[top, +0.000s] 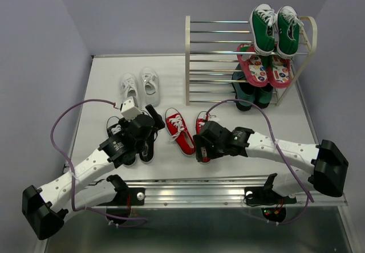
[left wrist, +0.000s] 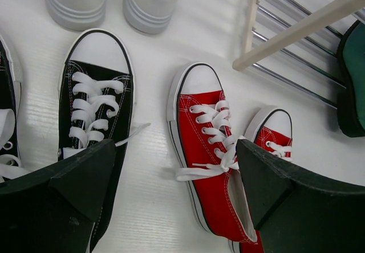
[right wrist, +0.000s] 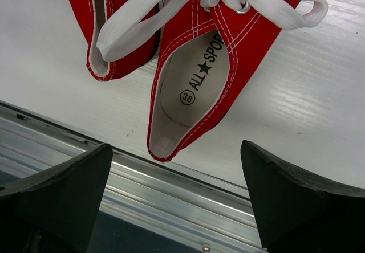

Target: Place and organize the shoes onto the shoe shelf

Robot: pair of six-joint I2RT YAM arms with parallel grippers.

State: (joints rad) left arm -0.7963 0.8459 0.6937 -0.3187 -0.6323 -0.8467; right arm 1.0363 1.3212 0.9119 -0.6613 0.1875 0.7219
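The red sneakers [top: 179, 131] lie side by side on the white table, toes toward the shoe shelf [top: 219, 59]. The black sneakers [top: 145, 148] lie left of them, partly under my left arm. The white sneakers [top: 140, 88] stand farther back. My left gripper [top: 149, 121] is open and empty; in its wrist view it [left wrist: 174, 173] hovers between one black sneaker [left wrist: 94, 105] and the left red sneaker [left wrist: 205, 162]. My right gripper [top: 203, 147] is open and empty; in its wrist view it [right wrist: 177, 173] is just behind the heel of the right red sneaker [right wrist: 194, 76].
The shelf holds green sneakers [top: 275, 28] on top, pink flip-flops [top: 263, 68] below and dark green shoes [top: 251, 96] at the bottom, all on its right half. A metal rail [right wrist: 171, 199] runs along the table's near edge under my right gripper.
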